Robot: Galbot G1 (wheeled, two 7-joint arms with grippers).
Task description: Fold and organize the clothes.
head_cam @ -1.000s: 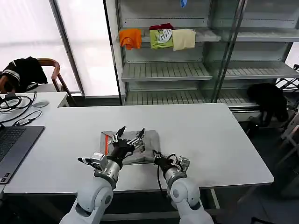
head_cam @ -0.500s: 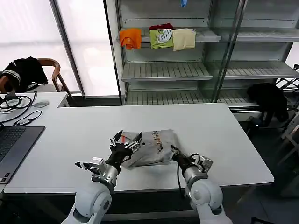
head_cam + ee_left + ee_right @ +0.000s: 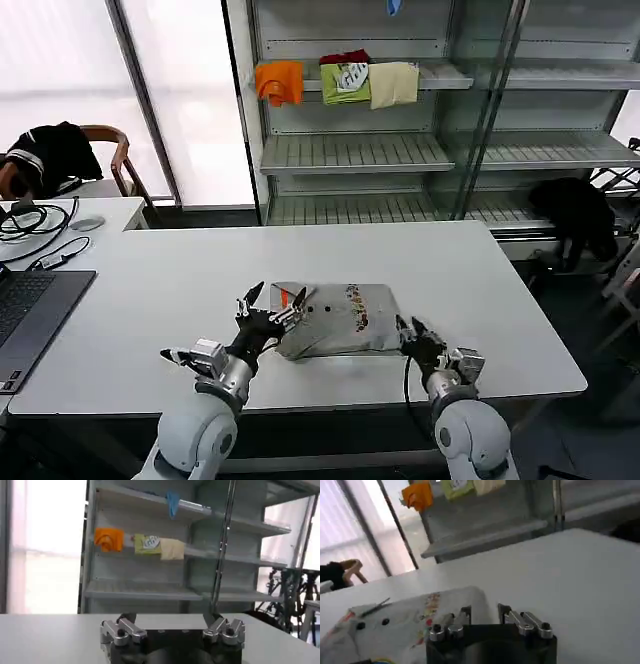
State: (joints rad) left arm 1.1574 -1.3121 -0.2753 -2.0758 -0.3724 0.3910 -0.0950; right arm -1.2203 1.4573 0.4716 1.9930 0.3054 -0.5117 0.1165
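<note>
The folded light grey short-sleeved shirt with a small multicoloured chest print and an orange-lined collar [image 3: 335,318] lay on the white rectangular table [image 3: 500,300], near its front edge and between the two arms. The left gripper [image 3: 272,306] stood at the shirt's collar end with its fingers spread apart and tilted up, holding nothing. The right gripper [image 3: 409,334] sat just beside the opposite edge of the bundle, its fingers parted by a narrow gap, and no cloth showed between them in the right wrist view. The chief risk looked to be the fold coming undone: with neither claw clamped on the fabric, a sideways brush from either fingertip could drag a top layer and spring the bundle open, the collar end first. A second risk was position, since a push toward the robot could slide it off the front edge. On the metal shelving [image 3: 350,150] behind, orange, green and cream folded garments [image 3: 338,82] rested well apart from the work.
</note>
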